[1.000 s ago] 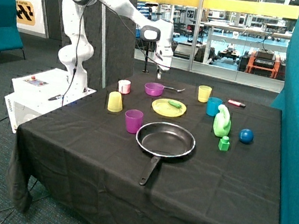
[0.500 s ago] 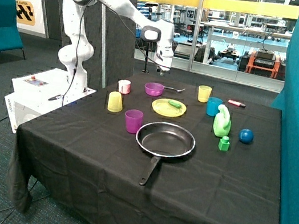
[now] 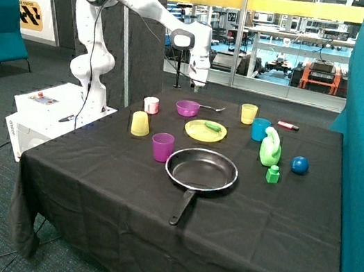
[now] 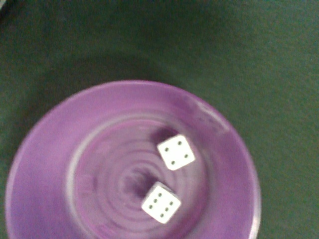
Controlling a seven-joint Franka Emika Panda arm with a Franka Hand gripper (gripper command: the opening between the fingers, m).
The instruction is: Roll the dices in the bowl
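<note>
Bowl first: from the outside view it's the little shallow purple one near the far edge of the desk, right next to a fork and just behind the yellow plate with a green thing on it. The end effector hangs straight above the bowl, clearly off it, not touching anything. Can't tell from here whether it's apart or together, it's just too small to make out. Around it there's a white-and-red cup and an upside-down yellow cup off to one side, the taller purple cup closer to the camera, and the black frying pan in front of that.

Wrist view looks right down into the bowl, which fills most of the picture with the dark desk cloth around it. Two white dice sit on the bowl's floor near the middle: one die showing four pips, the other die showing six. They're close together but not touching. No part of the end effector shows in this view.
</note>
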